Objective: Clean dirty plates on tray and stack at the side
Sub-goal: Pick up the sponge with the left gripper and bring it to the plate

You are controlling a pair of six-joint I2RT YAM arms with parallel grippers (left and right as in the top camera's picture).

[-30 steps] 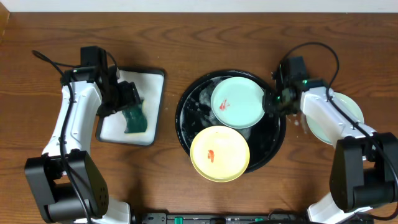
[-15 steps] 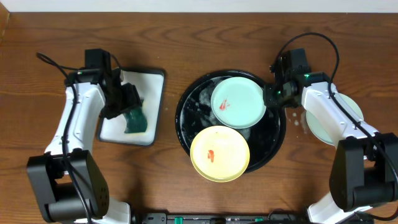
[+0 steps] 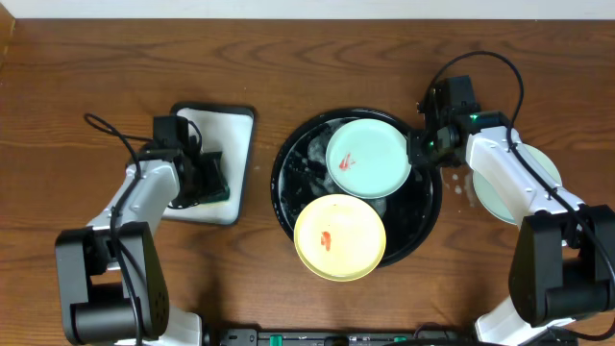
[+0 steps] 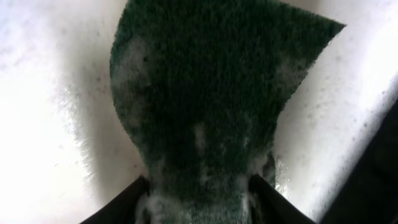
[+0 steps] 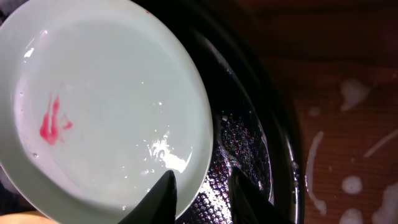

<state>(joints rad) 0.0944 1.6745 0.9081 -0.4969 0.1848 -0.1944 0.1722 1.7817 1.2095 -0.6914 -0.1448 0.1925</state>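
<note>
left hand [image 4: 199, 204] clamping green sponge [image 4: 208, 87], mint plate [image 5: 112, 93] red-smeared

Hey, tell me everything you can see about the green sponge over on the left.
The sponge is a dark green scouring pad, coarse and fibrous, wet and flecked with white suds. The left gripper pinches one end between its fingers, and the free end fans out wider. It is over the white tray; whether it touches the tray cannot be told.

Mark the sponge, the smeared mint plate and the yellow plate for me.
sponge [image 4: 205, 106], left wrist view, middle of its green face
mint plate [image 5: 112, 106], right wrist view, bare centre
yellow plate [image 3: 348, 240], overhead view, centre
</note>
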